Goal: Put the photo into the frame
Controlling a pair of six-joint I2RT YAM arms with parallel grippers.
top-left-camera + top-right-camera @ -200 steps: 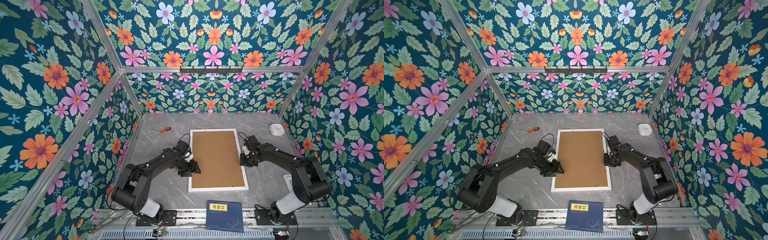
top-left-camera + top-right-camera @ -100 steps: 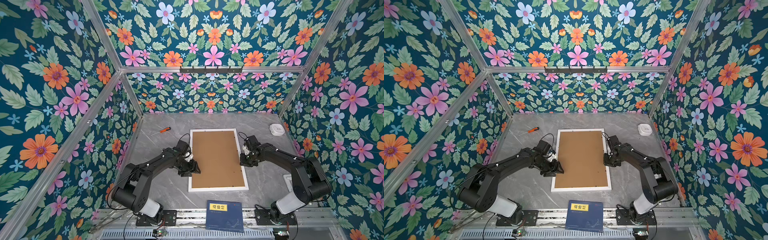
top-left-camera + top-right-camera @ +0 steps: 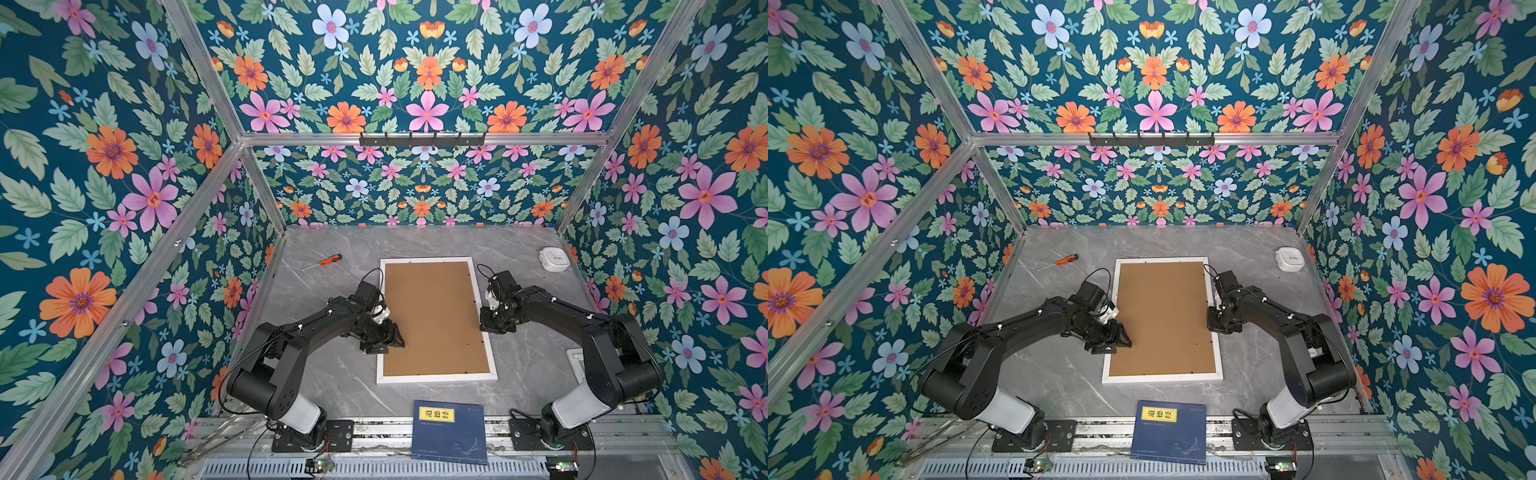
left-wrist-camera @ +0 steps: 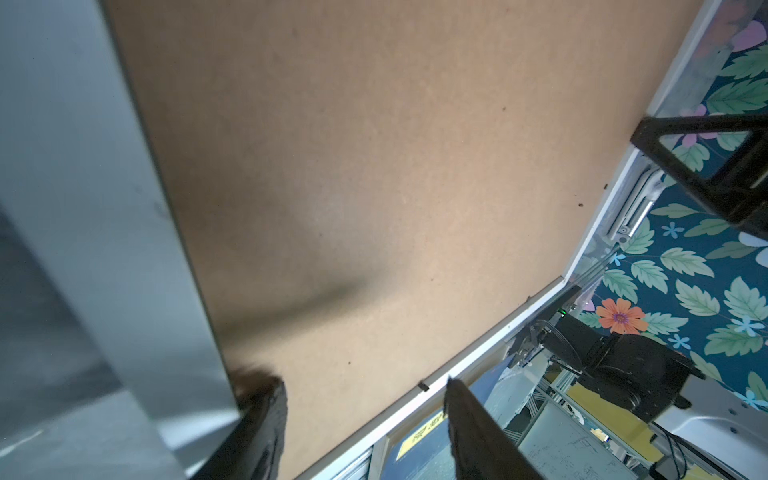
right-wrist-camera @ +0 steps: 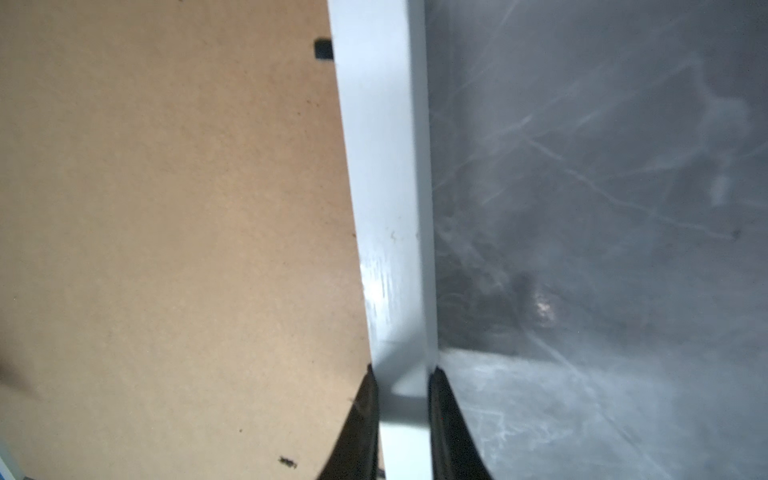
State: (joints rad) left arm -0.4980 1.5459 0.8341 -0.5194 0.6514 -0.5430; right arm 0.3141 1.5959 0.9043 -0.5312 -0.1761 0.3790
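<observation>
Right claw (image 5: 402,376) pinches the right rail of the frame (image 3: 436,379), lying flat on the bench (image 3: 332,374), long axis near-to-far, backing board (image 3: 432,316) upward, photo unseen, while left claw (image 4: 359,386) gapes over its left rail.

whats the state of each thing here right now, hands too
frame, flat on the table, back side up
backing board, lying inside the frame's rails
right hand, shut on the frame's right rail
left hand, open over the backing board, holding nothing
photo, not visible
screwdriver, lying loose on the table
blue book, closed, flat at the near edge
</observation>
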